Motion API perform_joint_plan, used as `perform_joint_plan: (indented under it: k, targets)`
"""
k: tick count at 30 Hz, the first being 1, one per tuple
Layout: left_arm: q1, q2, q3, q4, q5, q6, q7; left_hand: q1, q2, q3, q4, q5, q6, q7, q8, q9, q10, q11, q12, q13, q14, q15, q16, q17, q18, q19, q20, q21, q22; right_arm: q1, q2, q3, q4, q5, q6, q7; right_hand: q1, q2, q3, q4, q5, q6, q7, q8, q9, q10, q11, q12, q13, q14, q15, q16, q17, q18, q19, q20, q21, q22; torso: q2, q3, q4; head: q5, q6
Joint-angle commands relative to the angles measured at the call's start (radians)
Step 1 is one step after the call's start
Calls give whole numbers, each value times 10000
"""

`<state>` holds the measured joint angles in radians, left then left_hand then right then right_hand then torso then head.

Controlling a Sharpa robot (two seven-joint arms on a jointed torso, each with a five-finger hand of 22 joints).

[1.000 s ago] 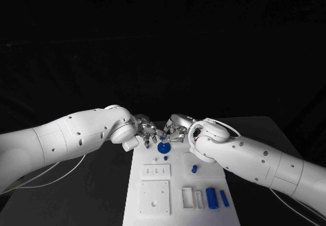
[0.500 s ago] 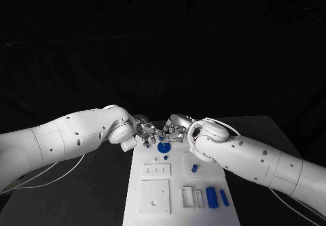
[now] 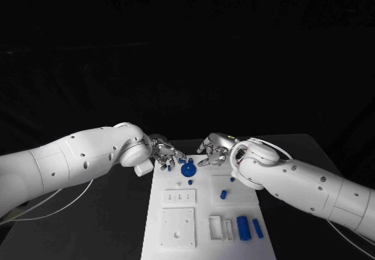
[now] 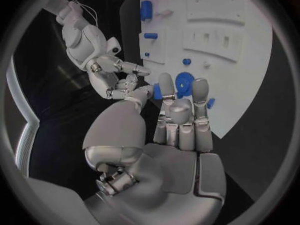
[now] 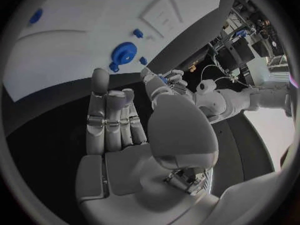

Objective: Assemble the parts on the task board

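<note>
The white task board (image 3: 207, 208) lies in the middle of the black table. A round blue part (image 3: 188, 169) stands near its far end, also in the wrist views (image 4: 184, 84) (image 5: 124, 52). My left hand (image 3: 164, 154) hovers at the board's far left corner and pinches a small blue part (image 4: 156, 91) between thumb and fingers; the right wrist view shows this small blue part (image 5: 164, 79) too. My right hand (image 3: 215, 151) hangs over the far end, to the right of the round part, fingers apart and holding nothing.
Further blue parts lie on the board: a short peg (image 3: 224, 194), a small stud (image 3: 190, 182), and two long pieces (image 3: 242, 227) (image 3: 257, 228) at the near right. White raised blocks (image 3: 179, 196) (image 3: 178, 227) sit on the left half.
My right hand has drawn back to the right, away from the left hand, which it nearly touched before. The left hand has stayed over the board's far left corner.
</note>
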<state>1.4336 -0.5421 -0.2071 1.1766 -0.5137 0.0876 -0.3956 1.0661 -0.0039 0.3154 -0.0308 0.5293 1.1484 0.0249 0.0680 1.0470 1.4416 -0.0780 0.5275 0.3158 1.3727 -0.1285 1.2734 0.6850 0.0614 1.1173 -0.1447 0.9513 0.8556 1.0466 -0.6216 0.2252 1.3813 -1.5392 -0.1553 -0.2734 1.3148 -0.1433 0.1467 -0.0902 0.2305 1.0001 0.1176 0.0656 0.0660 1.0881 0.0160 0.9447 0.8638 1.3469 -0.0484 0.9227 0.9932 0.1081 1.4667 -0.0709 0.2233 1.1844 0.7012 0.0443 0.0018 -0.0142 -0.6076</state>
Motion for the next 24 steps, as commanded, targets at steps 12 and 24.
perform_joint_plan:
  k: [12,24]
  targets:
    - [-5,-440,-170,621,-379,123,-565,-88,97,1491,-1747,40,386,-258,16,161,175,3,-55,43,159,4,90,257,-6,128,-9,-199,234,-135,-1213,665,148,1605,-1543,1008,-248,-25,1331,-301,710,327,-40,-34,-14,20,-90,170,-567,-5,-82,-97,-356,103,276,-49,-243,82,-89,-6,-111,159,-188]
    - [-180,-851,-333,1459,-1273,-622,-994,-128,53,1458,-1706,36,474,-300,20,132,294,-28,-56,60,288,-31,146,452,-7,250,-41,-226,340,-129,-1166,1050,-116,2524,-2352,1358,-407,-117,1749,-366,1098,347,-41,-35,-15,8,-105,176,-685,-15,-101,-229,-522,100,287,-66,-322,63,-182,40,-66,219,-397]
